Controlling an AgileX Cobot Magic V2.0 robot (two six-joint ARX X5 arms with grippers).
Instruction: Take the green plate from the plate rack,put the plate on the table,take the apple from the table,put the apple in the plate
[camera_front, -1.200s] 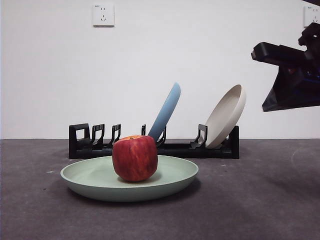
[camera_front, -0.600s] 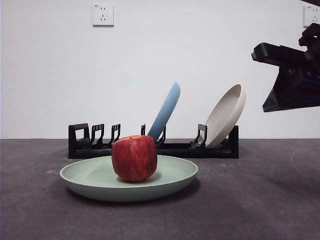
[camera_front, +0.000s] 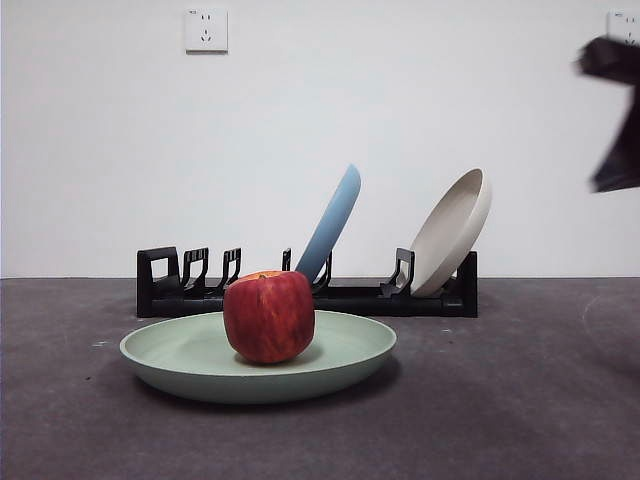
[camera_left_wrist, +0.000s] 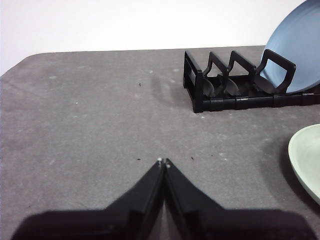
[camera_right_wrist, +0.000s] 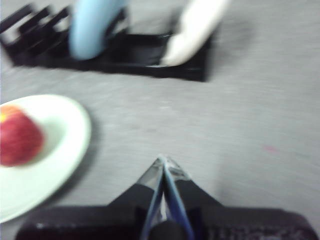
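Resting in the green plate (camera_front: 258, 358), the apple (camera_front: 269, 316) sat upright, in front of the plate rack (camera_front: 307, 285). Both claws were closed and empty: the right claw (camera_right_wrist: 163, 161) hung off to the plate's side above bare tabletop, the left claw (camera_left_wrist: 163, 162) waited apart. By my judgement only retreat remained; it should lift clear without brushing the plate.

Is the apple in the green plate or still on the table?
In the plate: the apple sits upright inside the green plate.
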